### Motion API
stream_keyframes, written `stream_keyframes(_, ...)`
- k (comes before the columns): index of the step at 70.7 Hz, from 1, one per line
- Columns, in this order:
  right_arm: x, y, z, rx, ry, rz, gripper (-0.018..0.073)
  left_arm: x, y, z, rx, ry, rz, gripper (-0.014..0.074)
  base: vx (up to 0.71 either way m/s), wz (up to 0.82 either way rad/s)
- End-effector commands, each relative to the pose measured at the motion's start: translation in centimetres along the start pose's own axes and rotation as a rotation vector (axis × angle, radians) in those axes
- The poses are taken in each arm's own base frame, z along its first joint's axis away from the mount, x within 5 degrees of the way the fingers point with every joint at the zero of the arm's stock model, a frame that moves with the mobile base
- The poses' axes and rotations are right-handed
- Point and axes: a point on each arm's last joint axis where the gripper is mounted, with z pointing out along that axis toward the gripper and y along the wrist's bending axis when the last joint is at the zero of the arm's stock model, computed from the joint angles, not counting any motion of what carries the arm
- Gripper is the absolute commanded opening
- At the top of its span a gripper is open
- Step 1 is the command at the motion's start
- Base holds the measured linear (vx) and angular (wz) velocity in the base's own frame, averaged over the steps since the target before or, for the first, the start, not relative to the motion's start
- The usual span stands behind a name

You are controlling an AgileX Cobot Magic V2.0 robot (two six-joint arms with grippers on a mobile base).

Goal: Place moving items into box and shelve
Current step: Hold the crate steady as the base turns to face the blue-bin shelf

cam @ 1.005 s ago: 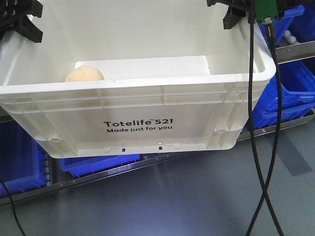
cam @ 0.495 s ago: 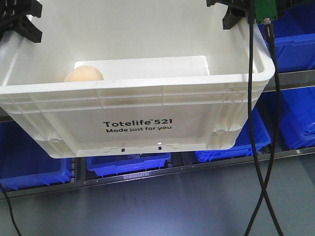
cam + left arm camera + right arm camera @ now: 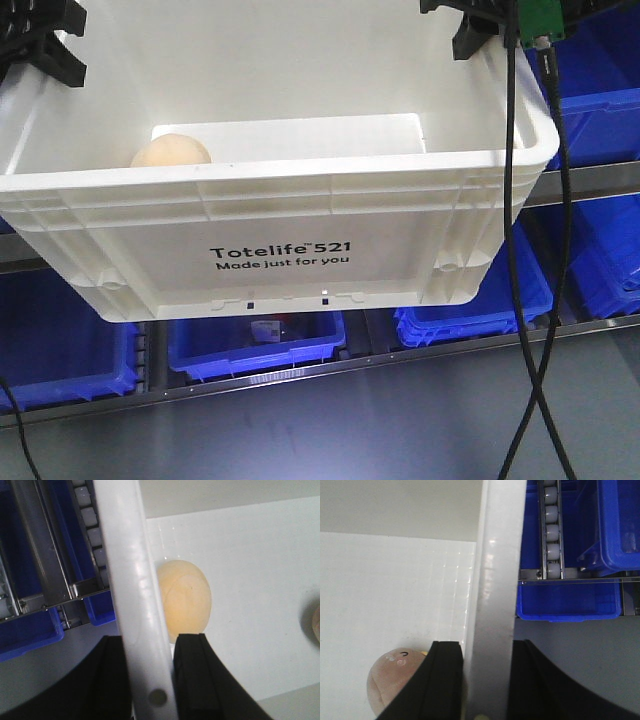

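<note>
A white crate printed "Totelife 521 Made just for you" hangs clear of the grey floor, held by both arms in front of a metal rack of blue bins. The left pincer is clamped across the crate's left wall, 1 black finger outside and the other inside. The right pincer grips the right wall the same way. Inside, a pale cream bun lies on the crate floor against the left wall, well below the left pincer's inner finger. A pinkish-brown bun with a small drawn face sits by the right wall, well below the right pincer's inner finger.
</note>
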Motion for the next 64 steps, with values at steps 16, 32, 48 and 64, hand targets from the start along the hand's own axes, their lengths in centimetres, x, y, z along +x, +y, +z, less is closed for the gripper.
stream_keyframes(16, 0.39, 2.81, -4.12, -0.248, -0.054, 0.025, -0.0004, -0.58, -4.28, -3.64, 0.298, -0.169, -0.017, 0.0, 0.13, -0.07)
stream_keyframes(32, 0.39, 2.81, -4.12, -0.248, -0.054, 0.025, -0.0004, -0.58, -4.28, -3.64, 0.298, -0.169, -0.017, 0.0, 0.14, 0.03)
stream_keyframes(48, 0.39, 2.81, -4.12, -0.248, -0.054, 0.025, -0.0004, -0.58, -4.28, -3.64, 0.298, -0.169, -0.017, 0.0, 0.13, 0.16)
stream_keyframes(64, 0.39, 2.81, -4.12, -0.248, -0.054, 0.025, -0.0004, -0.58, -4.28, -3.64, 0.298, -0.169, -0.017, 0.0, 0.1, 0.21)
